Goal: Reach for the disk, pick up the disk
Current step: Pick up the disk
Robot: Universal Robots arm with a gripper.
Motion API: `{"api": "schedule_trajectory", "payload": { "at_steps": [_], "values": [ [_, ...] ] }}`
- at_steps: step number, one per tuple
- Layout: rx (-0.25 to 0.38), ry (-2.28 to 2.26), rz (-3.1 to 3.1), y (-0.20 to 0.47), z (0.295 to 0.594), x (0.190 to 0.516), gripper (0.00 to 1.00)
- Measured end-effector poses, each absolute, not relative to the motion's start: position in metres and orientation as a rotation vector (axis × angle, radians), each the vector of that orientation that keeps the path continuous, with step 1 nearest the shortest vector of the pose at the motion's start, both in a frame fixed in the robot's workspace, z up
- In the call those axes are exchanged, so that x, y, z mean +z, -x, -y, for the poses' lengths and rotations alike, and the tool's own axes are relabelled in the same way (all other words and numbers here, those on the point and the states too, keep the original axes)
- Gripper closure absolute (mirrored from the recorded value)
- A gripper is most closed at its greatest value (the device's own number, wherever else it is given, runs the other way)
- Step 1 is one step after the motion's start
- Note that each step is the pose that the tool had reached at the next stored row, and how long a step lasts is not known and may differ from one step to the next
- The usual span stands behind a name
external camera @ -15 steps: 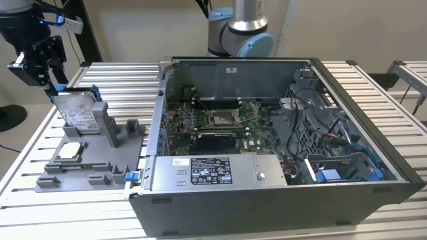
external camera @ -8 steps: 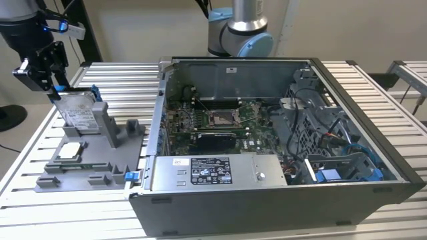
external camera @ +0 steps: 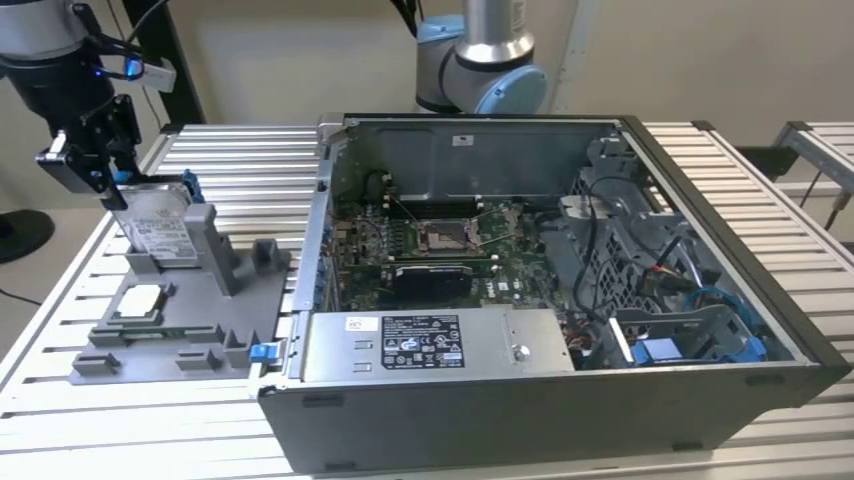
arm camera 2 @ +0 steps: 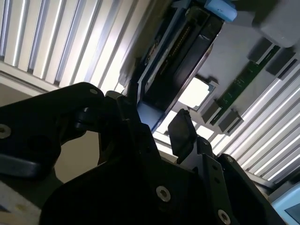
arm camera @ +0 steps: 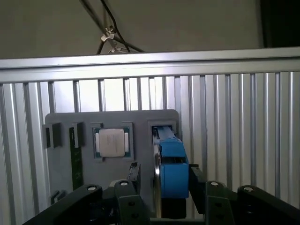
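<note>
The gripper (arm camera: 164,174) is released, one finger on each side of the disk (arm camera: 172,161), with a gap showing at one finger. The disk stands on edge in a slot of the grey fixture (external camera: 200,320), at the exterior view's left. The slot hides its lower part, and the gripper covers its top edge. Its white label (external camera: 163,238) carries print too small to read.

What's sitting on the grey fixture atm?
On the grey fixture, the disk stands upright in a slot, with the open claw straddling its top edge. A square chip lies flat in a recess, a green board strip beside it. The slot hides the disk's lower edge.
</note>
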State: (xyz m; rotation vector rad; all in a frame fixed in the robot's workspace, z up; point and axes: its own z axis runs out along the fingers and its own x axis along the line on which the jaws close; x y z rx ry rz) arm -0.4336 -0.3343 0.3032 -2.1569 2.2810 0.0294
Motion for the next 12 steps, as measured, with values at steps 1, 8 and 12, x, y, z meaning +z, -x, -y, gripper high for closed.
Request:
{"api": "schedule_trajectory", "payload": {
  "at_steps": [1,8,12],
  "values": [
    [0.029,2.159,-2.279,0.434,0.334,0.301,0.0],
    [0.03,2.177,-2.262,0.434,0.334,0.289,0.0],
    [0.029,2.186,-2.254,0.433,0.334,0.281,0.0]
  ]
}}
